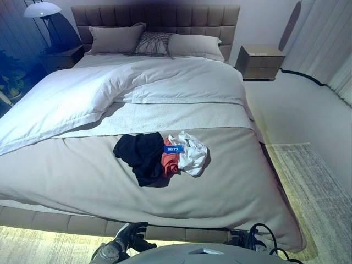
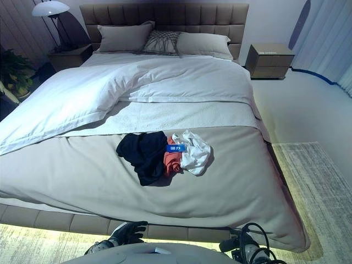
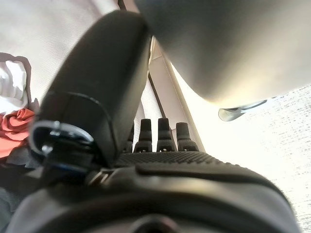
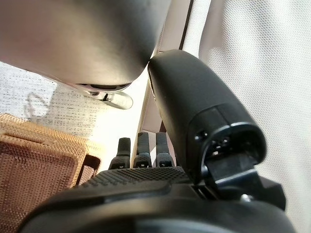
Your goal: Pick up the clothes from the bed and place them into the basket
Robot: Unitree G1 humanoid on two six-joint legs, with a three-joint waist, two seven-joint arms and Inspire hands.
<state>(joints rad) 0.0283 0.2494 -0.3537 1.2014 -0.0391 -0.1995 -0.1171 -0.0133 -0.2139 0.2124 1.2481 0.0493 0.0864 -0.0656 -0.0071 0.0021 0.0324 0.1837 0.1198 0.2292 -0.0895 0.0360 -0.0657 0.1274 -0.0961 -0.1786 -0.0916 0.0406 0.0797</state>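
Observation:
A pile of clothes lies on the beige bed cover [image 1: 82, 176] near the foot of the bed: a black garment [image 1: 142, 155], a red garment [image 1: 170, 161] and a white garment [image 1: 191, 153] with a blue tag [image 1: 173, 148]. The red garment also shows in the left wrist view [image 3: 17, 126]. My left hand [image 1: 129, 236] hangs low in front of the bed's foot edge, fingers [image 3: 159, 133] straight and empty. My right hand [image 2: 242, 245] hangs low at the right, fingers [image 4: 142, 148] straight and empty. A woven brown basket [image 4: 34, 165] stands on the floor beside my right hand.
A white duvet [image 1: 110, 88] and pillows [image 1: 154, 41] cover the far half of the bed. Nightstands [image 1: 259, 61] flank the headboard, with a lamp [image 1: 43, 10] and a plant [image 2: 14, 71] at the left. A pale rug [image 1: 313, 187] lies right of the bed.

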